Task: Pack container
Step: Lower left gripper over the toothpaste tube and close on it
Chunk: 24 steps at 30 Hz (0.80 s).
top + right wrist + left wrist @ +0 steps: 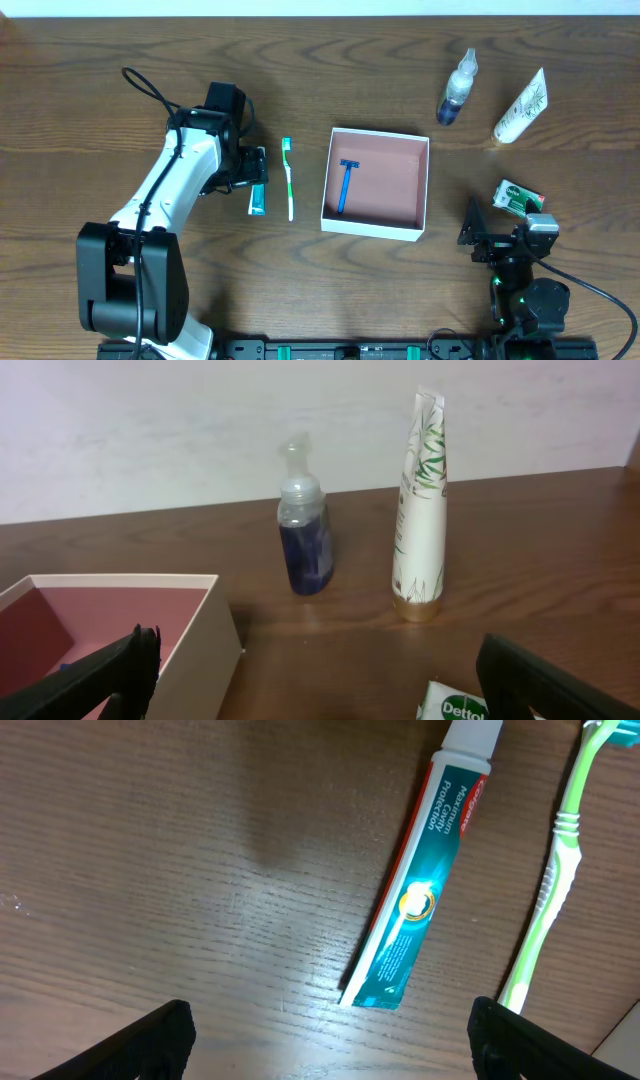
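Observation:
The container (372, 228), a shallow white-walled box with a pinkish inside, sits mid-table with a blue razor (346, 185) in it. Left of it lie a green toothbrush (289, 178) and a teal toothpaste tube (257, 199). My left gripper (254, 172) hovers open over the toothpaste. In the left wrist view the tube (415, 890) and toothbrush (550, 880) lie ahead of the open, empty jaws (330, 1030). My right gripper (474, 232) is open and empty, right of the container's wall (200, 640) and beside a green-and-white soap packet (518, 197).
A spray bottle with dark blue liquid (457, 88) and a white cream tube (521, 107) stand at the back right. Both show in the right wrist view, the bottle (305, 530) and the tube (420, 510), with the soap packet (455, 706) at the bottom edge.

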{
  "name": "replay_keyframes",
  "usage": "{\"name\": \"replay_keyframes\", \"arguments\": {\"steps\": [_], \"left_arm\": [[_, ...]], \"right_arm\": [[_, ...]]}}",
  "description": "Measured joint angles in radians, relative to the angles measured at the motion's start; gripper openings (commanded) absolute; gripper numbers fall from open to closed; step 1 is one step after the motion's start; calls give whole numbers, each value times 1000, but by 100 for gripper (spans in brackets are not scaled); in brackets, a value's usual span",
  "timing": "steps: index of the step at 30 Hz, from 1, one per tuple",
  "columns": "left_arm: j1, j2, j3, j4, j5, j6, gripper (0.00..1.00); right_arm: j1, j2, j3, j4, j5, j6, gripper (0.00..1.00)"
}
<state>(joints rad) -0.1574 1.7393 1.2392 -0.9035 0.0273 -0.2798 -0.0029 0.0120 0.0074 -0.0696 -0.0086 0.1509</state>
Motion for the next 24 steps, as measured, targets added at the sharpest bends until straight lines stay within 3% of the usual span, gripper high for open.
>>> {"name": "replay_keyframes", "arguments": {"steps": [24], "left_arm": [[0, 0, 0, -3, 0, 15, 88]], "right_arm": [[0, 0, 0, 0, 0, 0, 99]]}}
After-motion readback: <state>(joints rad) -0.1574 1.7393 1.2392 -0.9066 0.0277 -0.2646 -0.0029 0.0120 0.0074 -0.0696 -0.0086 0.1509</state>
